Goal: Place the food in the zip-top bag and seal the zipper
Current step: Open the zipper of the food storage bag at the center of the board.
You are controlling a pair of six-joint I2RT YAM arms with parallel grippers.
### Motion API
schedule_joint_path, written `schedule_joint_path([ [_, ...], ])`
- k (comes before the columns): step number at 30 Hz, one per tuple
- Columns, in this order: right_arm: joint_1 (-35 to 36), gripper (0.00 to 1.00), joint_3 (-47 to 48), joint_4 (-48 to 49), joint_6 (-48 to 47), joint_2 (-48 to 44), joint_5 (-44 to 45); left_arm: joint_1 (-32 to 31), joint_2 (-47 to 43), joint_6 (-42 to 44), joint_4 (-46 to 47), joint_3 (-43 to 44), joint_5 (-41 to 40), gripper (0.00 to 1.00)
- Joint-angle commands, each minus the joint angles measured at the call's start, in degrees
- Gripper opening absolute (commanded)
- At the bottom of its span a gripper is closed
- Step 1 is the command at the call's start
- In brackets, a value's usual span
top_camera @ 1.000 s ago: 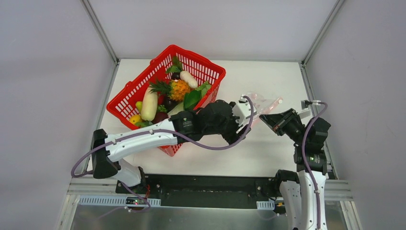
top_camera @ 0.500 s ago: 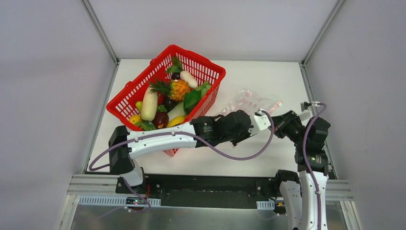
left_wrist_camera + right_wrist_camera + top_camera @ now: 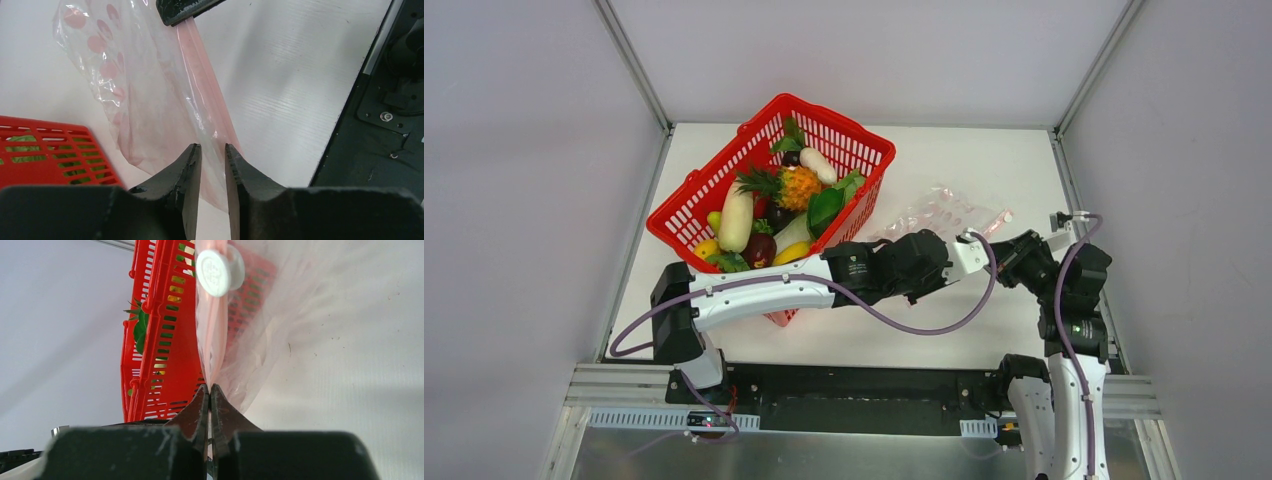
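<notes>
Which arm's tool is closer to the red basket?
Left. The left tool is at the bag, just beside the basket; the right tool pinches the bag farther along, away from the basket.

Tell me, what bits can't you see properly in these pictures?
- Top view: the left gripper hides its fingertips under its own wrist.
- All views: the clear floppy dotted plastic bag is too see-through and crumpled to tell whether its mouth is open.
- Top view: some small plastic toy food low in the red mesh basket lies under other pieces.
</notes>
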Motion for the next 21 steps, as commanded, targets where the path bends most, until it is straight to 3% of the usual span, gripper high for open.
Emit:
schedule_joint_path([
  [1,0.4,0.0,-0.2,3.5,0.0,0.2,-1.5,-0.3,-1.0,-0.2,1.5,-0.1,0.6,0.21],
  [5,0.4,0.0,-0.6,3.8,-0.3,0.2,-1.5,-0.2,-0.2,-0.8,1.4,0.4,0.2,0.0],
  [16,0.4,0.01,-0.6,4.0,-1.8,0.1,-2.8,1.2,-0.9,-2.8,3.7,-1.9,2.6,0.0],
  [21,0.4,0.11,-1.2,4.7,-3.2,-0.1,-4.9,4.8,-3.3,-7.0,8.7,-6.1,10.5,0.0],
])
